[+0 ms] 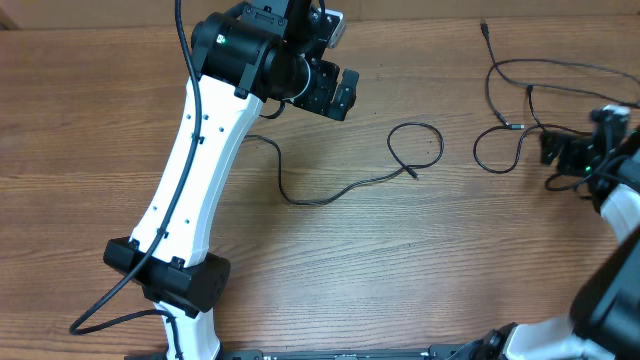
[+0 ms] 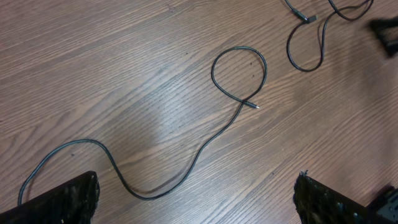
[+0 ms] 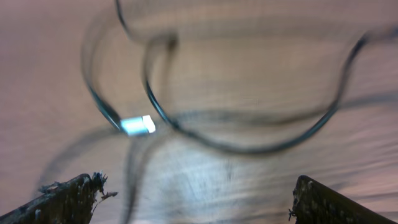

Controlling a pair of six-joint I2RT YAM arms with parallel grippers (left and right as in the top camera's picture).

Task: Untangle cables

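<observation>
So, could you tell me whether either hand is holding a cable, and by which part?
Nothing is held: the left hand and right hand are both open, gripping no cables.

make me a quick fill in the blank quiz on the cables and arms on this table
1. The lone cable in the middle of the table curls into one ____ near its plug end.
2. The bunched cables lie on the ____ arm's side of the table.
3. The left arm's fingers and the right arm's fingers are ____, holding nothing.
4. The table top is made of ____.

Missing words: loop; right; open; wood
</observation>
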